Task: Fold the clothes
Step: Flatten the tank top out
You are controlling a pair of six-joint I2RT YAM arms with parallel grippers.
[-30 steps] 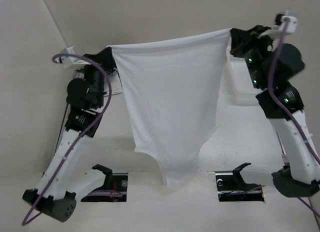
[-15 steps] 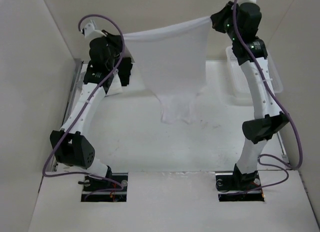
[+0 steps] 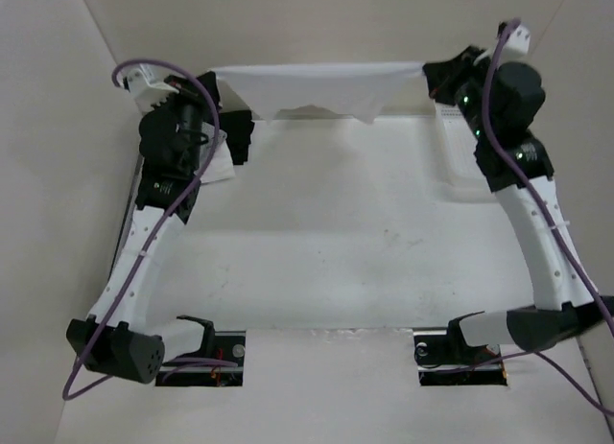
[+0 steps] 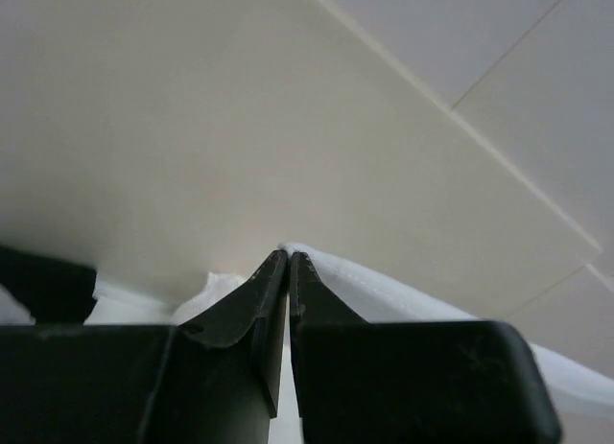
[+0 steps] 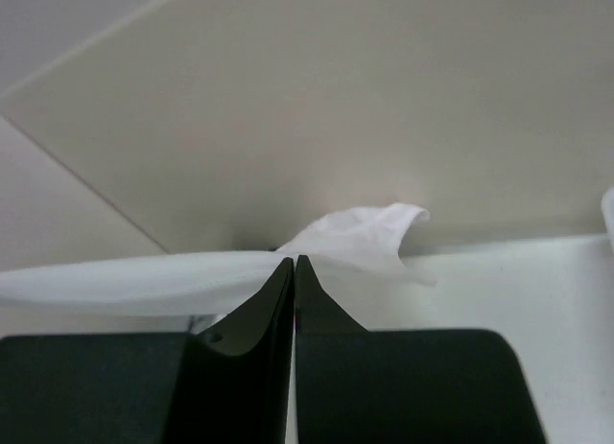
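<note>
- The fingers of the left gripper [image 4: 288, 259] are pressing tip to tip with no gap showing, and they are clamping one edge of the white top [image 3: 317, 83]. In the left wrist view the cloth is running out of the tips toward the right.
- The fingers of the right gripper [image 5: 294, 263] are likewise pinching flat together on the opposite edge. The fabric is stretching away to the left, and a small loose flap is curling up just past the tips.
- Between the two grips, the white top is hanging as a taut, narrow band across the far end of the table [image 3: 317, 243], close to the back wall [image 3: 317, 32]. Its lower part is sagging a little at the middle. Whether it is touching the tabletop cannot be told from above.
- Both arms are reaching far forward, well apart from each other, with the near part of the table lying bare in front of them.
- The step in hand is probably the spreading out, with the garment being held wide so it can be laid flat before any fold.
- The next move is likely calling for both grippers to come down together and draw toward the bases. They would need to hold the same spacing so the thin cloth is landing smooth rather than bunching.
- The grip should loosen only once the fabric is resting on the table.
</note>
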